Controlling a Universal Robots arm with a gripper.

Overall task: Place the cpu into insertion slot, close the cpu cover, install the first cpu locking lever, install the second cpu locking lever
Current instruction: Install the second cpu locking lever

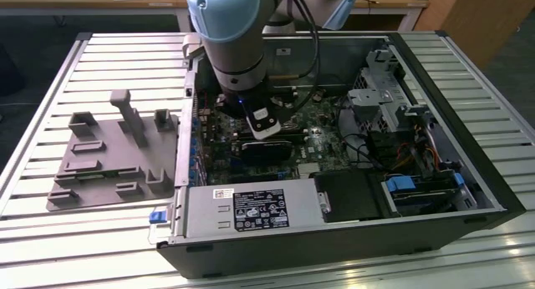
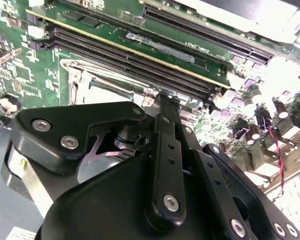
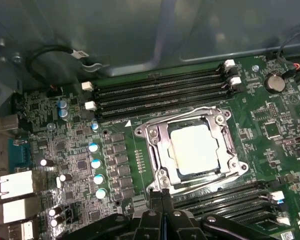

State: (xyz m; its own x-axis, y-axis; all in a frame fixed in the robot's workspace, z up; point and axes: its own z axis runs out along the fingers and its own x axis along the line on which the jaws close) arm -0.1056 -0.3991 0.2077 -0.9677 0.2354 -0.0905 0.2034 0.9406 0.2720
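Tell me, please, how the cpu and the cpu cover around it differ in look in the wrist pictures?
In the first wrist view, the cpu is a solid, flat square with a pale, matte beige top, while the cpu cover is an open frame of shiny silvery metal with a square window. The cpu fills the middle; the cpu cover runs round its edges and is the larger of the two. Both lie flat on the green board and share a square outline.

Grey moulded tray (image 1: 104,157) beside computer case (image 1: 468,170)
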